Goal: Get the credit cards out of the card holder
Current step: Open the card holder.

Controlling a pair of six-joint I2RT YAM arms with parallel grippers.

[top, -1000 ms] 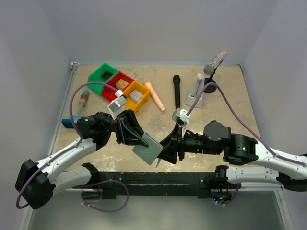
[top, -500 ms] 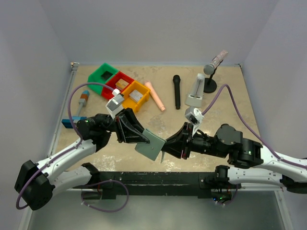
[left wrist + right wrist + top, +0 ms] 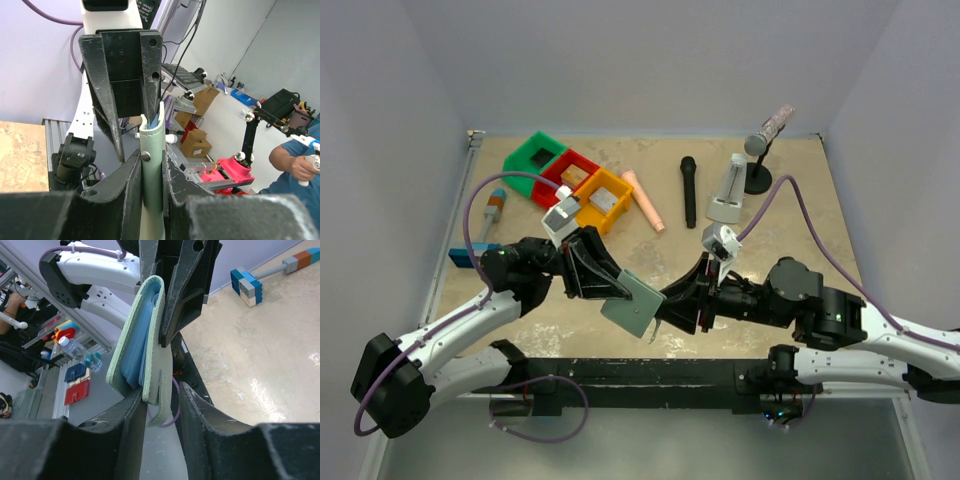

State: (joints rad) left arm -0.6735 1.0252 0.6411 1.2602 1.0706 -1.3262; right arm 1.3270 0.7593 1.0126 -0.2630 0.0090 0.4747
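**Item:** card holder, pale green-teal, folded.

**Location:** held in the air over the near middle of the desk, between the left arm and the right arm, just beyond the black rail.

**By view:**
- Top view: one broad face turned upward and tilted, a corner dipping toward the rail.
- Left wrist view: edge-on, a narrow upright strip with a small round stud.
- Right wrist view: the one most clearly showing the leaves gaping slightly, with blue inner panels between them. The credit cards cannot be told apart from those panels.

**Axis:** runs from one set of jaws to the other, roughly left to right across the desk.

**Left jaws:** clamped on both faces of one end.

**Right jaws:** straddle the opposite end, one finger on either side. Whether they press on it cannot be told.

**Desk:** tan, with a mottled stone pattern, and pale walls on three sides.
- Far half: green bin, red bin and orange bin touching in a diagonal row.
- Beside the bins: pink stick, black microphone and white stand.
- Left edge: blue block.

**Room:** the left wrist view shows a workshop beyond, with cardboard boxes and a person in blue.
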